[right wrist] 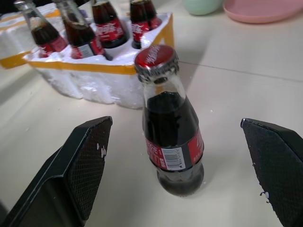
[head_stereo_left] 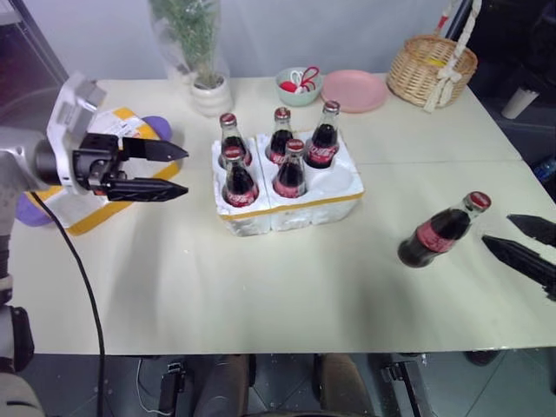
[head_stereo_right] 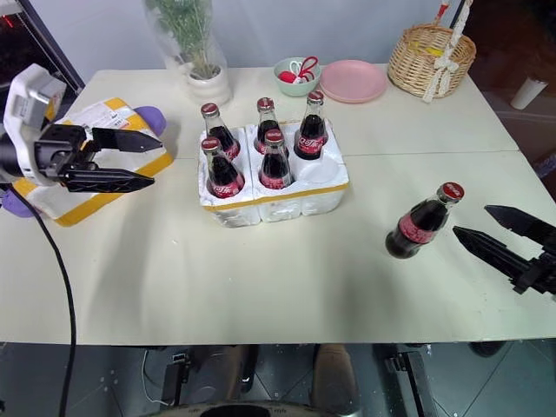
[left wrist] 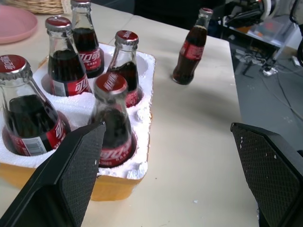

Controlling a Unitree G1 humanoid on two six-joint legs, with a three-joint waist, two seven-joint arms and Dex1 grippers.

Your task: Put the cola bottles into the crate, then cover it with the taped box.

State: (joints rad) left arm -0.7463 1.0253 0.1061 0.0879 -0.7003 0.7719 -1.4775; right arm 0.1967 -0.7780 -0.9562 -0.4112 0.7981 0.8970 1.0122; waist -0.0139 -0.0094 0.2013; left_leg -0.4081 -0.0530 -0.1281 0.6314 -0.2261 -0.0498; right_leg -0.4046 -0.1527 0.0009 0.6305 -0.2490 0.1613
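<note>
- A cream table (head_stereo_left: 261, 287) is set before a pale wall (head_stereo_left: 347, 26).
- At its far edge a potted plant (head_stereo_left: 204, 61), green bowl (head_stereo_left: 298, 87), pink plate (head_stereo_left: 354, 90) and wicker basket (head_stereo_left: 432, 69) are lined up.
- Dark floor (head_stereo_left: 521, 139) is seen at the right.

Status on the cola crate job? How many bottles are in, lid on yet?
Done: five cola bottles stand in the crate; the front right well is empty. In hand: nothing; the right gripper, jaws open, is beside the sixth bottle, upright on the table. Left: seat that bottle, then cover with the taped box, behind the open left gripper.
</note>
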